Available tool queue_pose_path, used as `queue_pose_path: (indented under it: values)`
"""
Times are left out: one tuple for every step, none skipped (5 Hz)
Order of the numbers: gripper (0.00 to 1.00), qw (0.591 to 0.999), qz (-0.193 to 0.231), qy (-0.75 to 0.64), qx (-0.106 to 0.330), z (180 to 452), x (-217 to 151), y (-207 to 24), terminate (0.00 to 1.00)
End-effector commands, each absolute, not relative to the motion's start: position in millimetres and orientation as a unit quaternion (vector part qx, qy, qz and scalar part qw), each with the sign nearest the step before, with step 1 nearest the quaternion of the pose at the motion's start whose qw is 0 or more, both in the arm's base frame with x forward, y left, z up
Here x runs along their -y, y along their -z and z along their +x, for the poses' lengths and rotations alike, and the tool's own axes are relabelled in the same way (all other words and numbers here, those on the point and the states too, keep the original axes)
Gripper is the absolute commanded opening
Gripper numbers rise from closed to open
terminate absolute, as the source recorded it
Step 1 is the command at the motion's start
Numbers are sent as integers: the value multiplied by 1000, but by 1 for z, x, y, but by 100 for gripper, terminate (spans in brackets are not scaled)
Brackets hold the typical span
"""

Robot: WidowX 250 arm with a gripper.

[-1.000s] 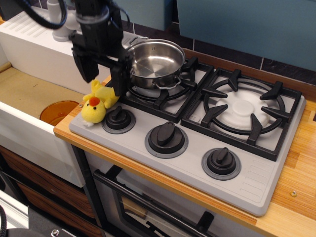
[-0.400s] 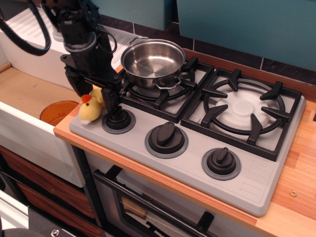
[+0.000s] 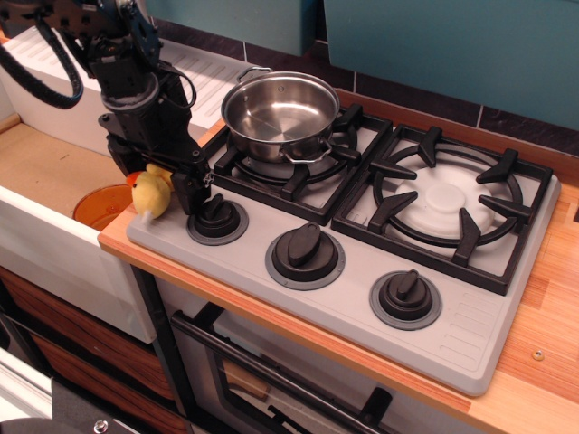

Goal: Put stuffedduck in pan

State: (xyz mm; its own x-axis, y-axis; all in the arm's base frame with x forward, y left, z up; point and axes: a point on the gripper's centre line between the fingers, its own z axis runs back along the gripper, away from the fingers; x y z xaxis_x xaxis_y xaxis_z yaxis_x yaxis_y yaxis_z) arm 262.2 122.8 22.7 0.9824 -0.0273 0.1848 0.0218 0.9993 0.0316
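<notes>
The stuffedduck (image 3: 150, 193), a small yellow plush, sits at the front left corner of the grey stove top, next to the leftmost knob. My gripper (image 3: 155, 178) has come down over it, open, with one black finger on each side; the right finger (image 3: 189, 192) stands between the duck and the knob. The duck's beak points left. The pan (image 3: 280, 110), a shiny steel pot, stands empty on the back left burner, to the right of and behind the gripper.
Three black knobs (image 3: 305, 254) line the front of the stove (image 3: 452, 325). The right burner grate (image 3: 445, 201) is bare. A sink with an orange bowl lies left of the wooden counter edge. A white drainboard (image 3: 54, 54) is behind.
My gripper has moved left and down, from above and behind the duck to straddling it. The duck has shifted a little left and turned, so less of its beak shows.
</notes>
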Motion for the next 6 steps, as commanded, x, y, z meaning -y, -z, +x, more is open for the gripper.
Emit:
queue_pose_path:
  values:
    - [0, 996, 18, 7, 92, 274, -126, -20, 0]
    - [0, 996, 18, 5, 86, 276, -124, -22, 0]
    - [0, 996, 23, 6, 81, 277, -124, -26, 0]
    - [0, 998, 32, 5, 60, 279, -124, -51, 0]
    - [0, 998, 44, 3, 40, 285, -118, -84, 0]
    - [0, 998, 55, 7, 28, 300, -109, -114, 0]
